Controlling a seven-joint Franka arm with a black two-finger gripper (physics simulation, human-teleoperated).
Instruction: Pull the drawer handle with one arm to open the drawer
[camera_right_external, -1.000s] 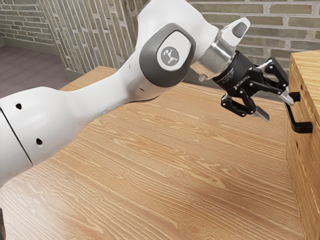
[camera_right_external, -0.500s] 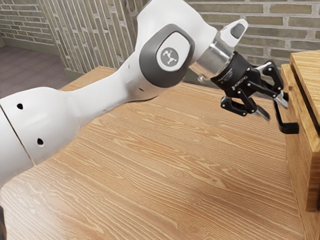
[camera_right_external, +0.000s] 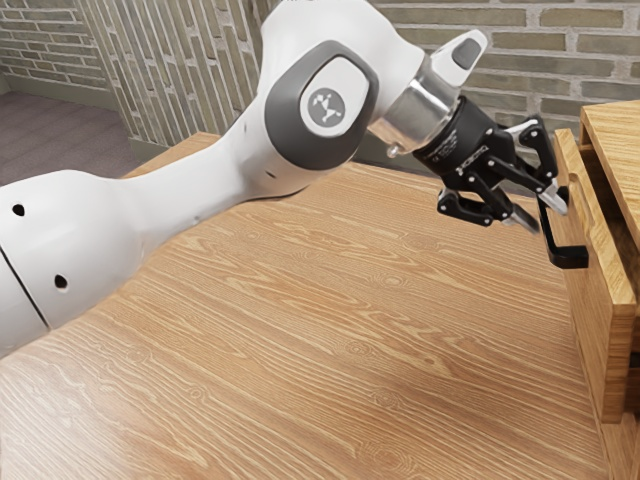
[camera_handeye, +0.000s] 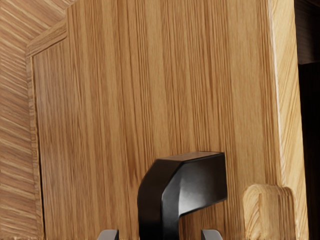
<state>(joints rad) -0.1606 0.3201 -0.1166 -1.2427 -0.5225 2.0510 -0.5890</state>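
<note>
Now the black drawer handle stands between my fingers, which stand apart on two sides of it, wider than the bar, with a gap left between the bar and each fingertip. In the wrist view the drawer handle rises just under my hand, its bracket bent over toward the wooden drawer front. The drawer stands partly out of the cabinet at the exterior view's right: its front panel sits clear of the cabinet body and a dark gap shows behind its upper edge. The drawer hangs above the far right end of the wood-grain tabletop. My white arm comes in from the exterior view's left and reaches across the tabletop to the handle. A brick wall runs behind the cabinet.
</note>
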